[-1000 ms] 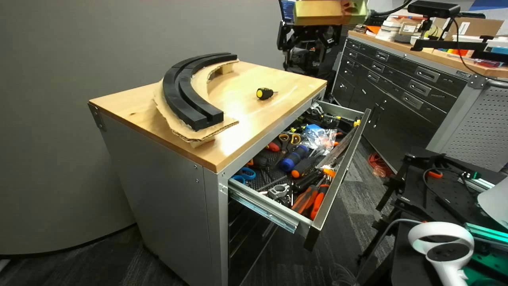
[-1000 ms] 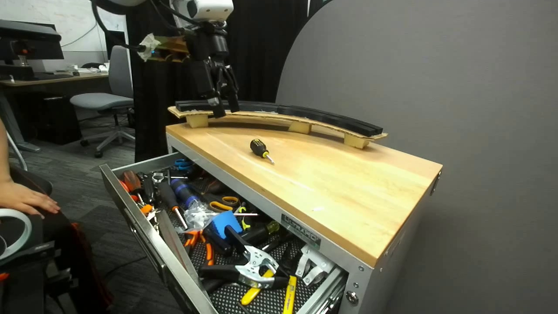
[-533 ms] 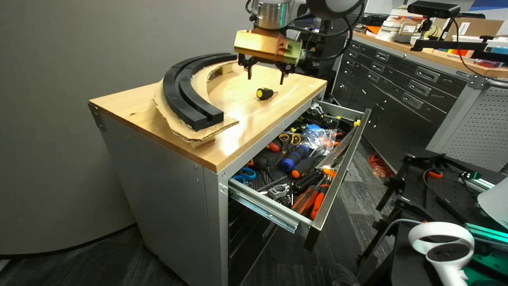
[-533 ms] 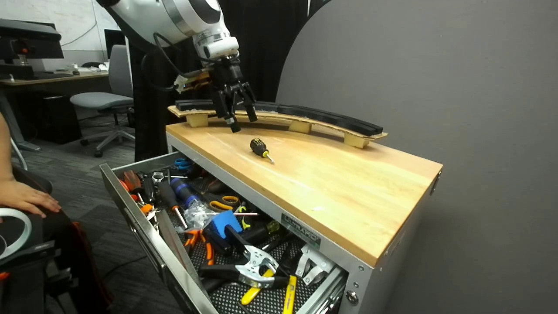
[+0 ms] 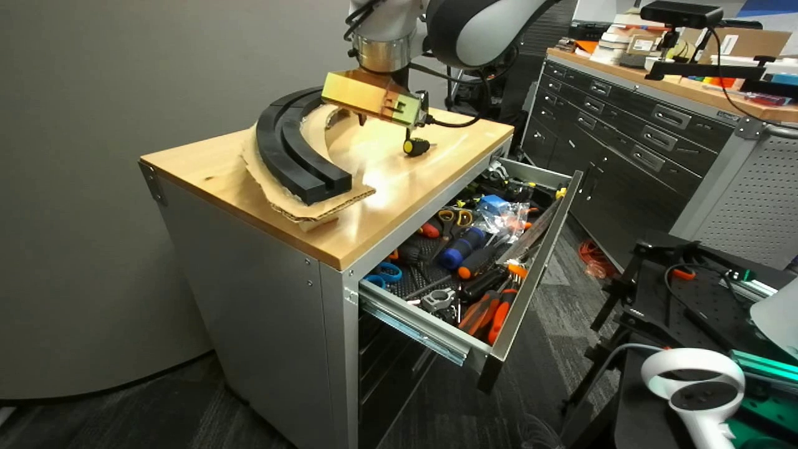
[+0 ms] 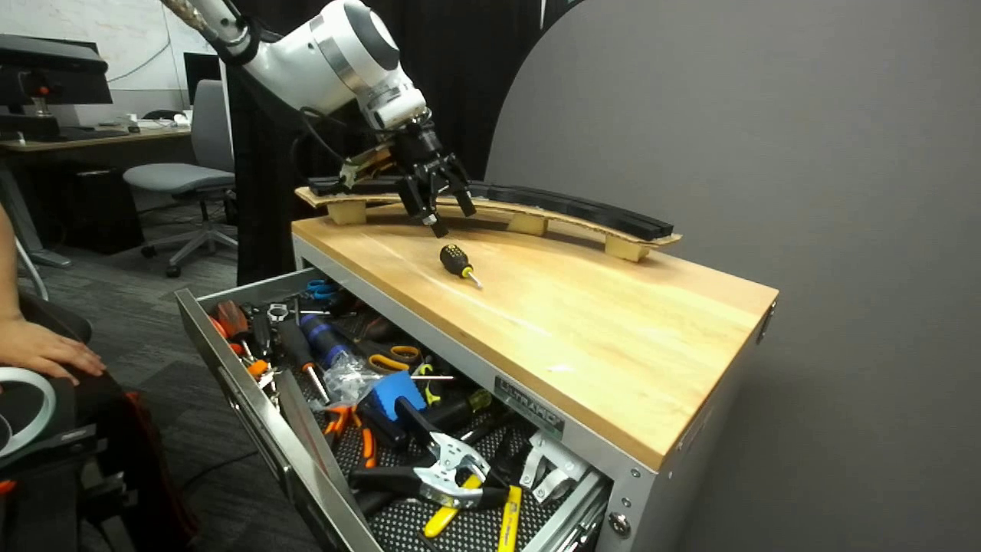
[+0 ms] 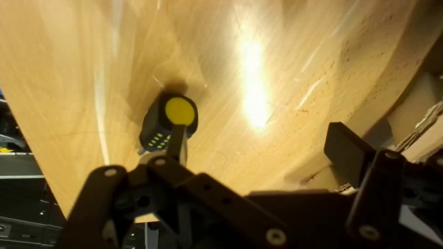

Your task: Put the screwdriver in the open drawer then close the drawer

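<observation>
Screwdriver (image 6: 455, 261): lying on the wooden worktop (image 6: 613, 330), its handle end nearer my gripper (image 7: 258, 138) than its shaft.
Jaws: spread wide with nothing in their grasp; my wrist view shows bare wood between them.
Fingers (image 7: 176, 143): one overlaps the handle's yellow end in that view, and I can't tell whether it touches; its mate stands well apart, on the side toward the cardboard (image 7: 424, 138).
Drawer (image 5: 537, 269): pulled out below the worktop's edge, crowded with hand tools (image 5: 462, 248) in both exterior views.
Curved black piece (image 5: 268, 137): resting on the cardboard, across the worktop from the drawer.
</observation>
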Robot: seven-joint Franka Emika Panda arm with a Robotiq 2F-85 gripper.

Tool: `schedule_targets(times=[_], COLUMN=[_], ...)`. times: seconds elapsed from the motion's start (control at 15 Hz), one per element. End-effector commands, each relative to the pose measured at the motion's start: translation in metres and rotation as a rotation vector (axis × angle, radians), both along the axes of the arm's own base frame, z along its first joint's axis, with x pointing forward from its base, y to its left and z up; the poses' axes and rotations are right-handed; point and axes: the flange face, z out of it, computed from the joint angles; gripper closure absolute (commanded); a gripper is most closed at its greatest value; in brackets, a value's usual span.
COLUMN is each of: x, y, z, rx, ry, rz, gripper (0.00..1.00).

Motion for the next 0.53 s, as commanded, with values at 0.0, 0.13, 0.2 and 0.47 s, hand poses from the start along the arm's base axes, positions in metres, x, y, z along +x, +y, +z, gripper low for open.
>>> schedule_targets(times=[0.0, 0.13, 0.2, 0.47], x=[0.006, 0.001, -0.001, 0.001], y=[-0.008, -0.01, -0.012, -0.018], z=[0.003, -0.003, -0.007, -0.02], rx=[0.011, 0.057, 0.073, 0.099], ry=[0.07, 0.15, 0.182, 0.209], rz=[-0.052, -0.06, -0.066, -0.101], gripper=[0.0, 0.0, 0.0, 0.0])
